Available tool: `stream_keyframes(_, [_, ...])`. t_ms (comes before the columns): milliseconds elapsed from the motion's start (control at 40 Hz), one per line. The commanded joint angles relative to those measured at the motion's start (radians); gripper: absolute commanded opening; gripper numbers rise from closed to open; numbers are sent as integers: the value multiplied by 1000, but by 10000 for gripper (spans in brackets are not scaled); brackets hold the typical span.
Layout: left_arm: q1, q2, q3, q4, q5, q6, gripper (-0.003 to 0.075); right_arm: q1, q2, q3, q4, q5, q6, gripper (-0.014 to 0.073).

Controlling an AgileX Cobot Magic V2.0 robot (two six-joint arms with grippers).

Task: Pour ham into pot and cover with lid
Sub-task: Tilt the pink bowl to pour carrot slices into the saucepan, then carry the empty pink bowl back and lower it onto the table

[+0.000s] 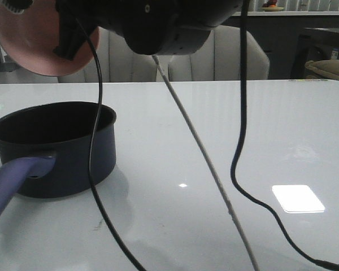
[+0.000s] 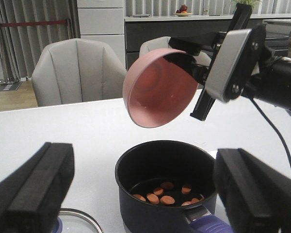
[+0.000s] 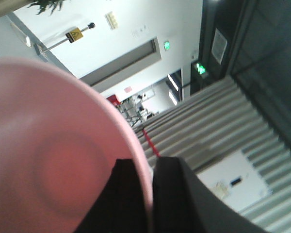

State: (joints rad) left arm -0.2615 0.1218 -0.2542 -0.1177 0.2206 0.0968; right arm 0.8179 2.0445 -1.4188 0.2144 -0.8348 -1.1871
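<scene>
The navy pot (image 1: 73, 152) stands on the white table at the left, its purple-blue handle (image 1: 8, 183) pointing toward the near left. In the left wrist view several orange ham slices (image 2: 161, 198) lie on the pot's (image 2: 155, 216) black bottom. My right gripper (image 3: 150, 177) is shut on the rim of the pink bowl (image 3: 43, 160) (image 1: 37, 42) and holds it tipped and empty above the pot (image 2: 157, 90). My left gripper (image 2: 144, 191) is open and empty, near the pot's handle side. The glass lid (image 2: 80, 221) lies on the table beside the pot, mostly cut off.
A black cable (image 1: 237, 158) and a white cable (image 1: 203, 152) hang from the right arm (image 1: 158, 22) across the middle of the table (image 1: 271, 124). Pale chairs (image 2: 77, 68) stand beyond the table's far edge.
</scene>
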Motion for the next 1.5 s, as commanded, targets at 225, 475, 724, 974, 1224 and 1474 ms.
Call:
stream_keyframes(225, [-8,19,-27,-4,-79,0,617,1,-200,-33,281,-16,98,137])
stream_keyframes(475, [-8,19,-27,-4,-79,0,617,-9,-360,-33,658,355,92,137])
stream_keyframes(724, [-8,19,-27,-4,-79,0,617,-36,-456,-31,759,835,6,137])
stream_keyframes(974, [-8,19,-27,-4,-79,0,617,-71,-475,-17,734,1199,48,137])
stream_keyframes(1224, [-8,19,-27,-4,-79,0,617,-157,-476,19,348,1400,474,137])
stream_keyframes(1474, [-8,19,-27,-4,-79,0,617,-236,-512,19,-65,1552,915,137])
